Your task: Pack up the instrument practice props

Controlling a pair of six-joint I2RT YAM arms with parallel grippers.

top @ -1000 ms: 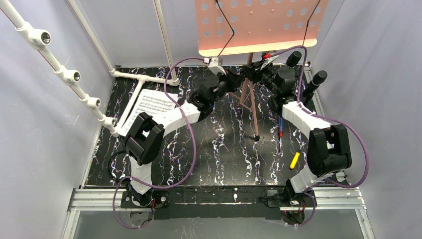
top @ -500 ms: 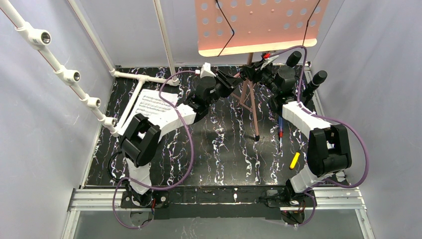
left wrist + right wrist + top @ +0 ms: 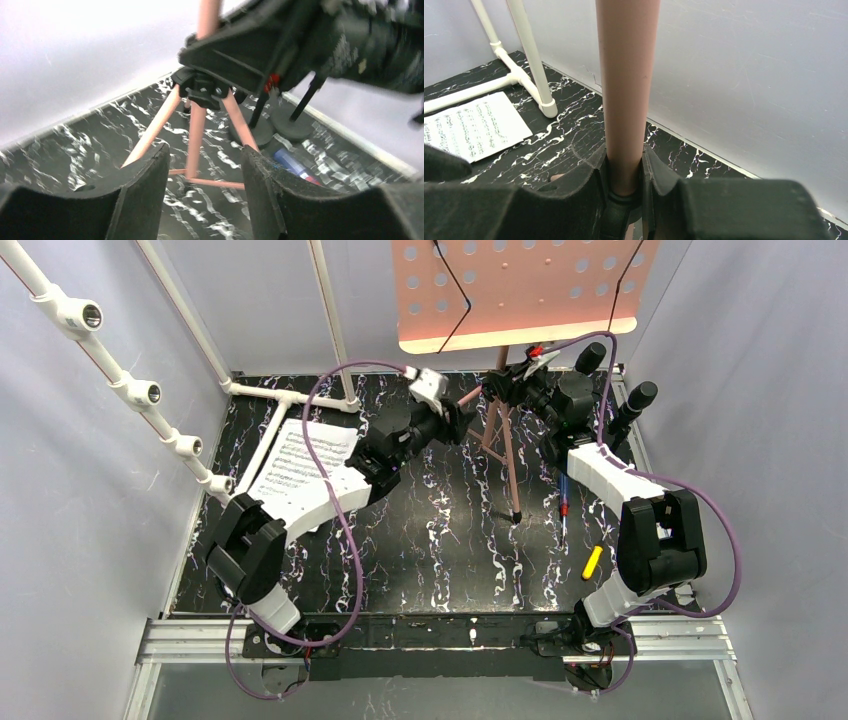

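**Fig.** Left tool (image 3: 205, 165), jaws now parted and empty, has backed away from the tripod legs (image 3: 197, 130) of the pink music stand (image 3: 520, 300). The right tool (image 3: 624, 172) remains clamped on its post (image 3: 626, 75). The stand stays upright at the rear of the desk (image 3: 450, 540), apparently not yet folded. Sheet music (image 3: 300, 465) lies to the left.
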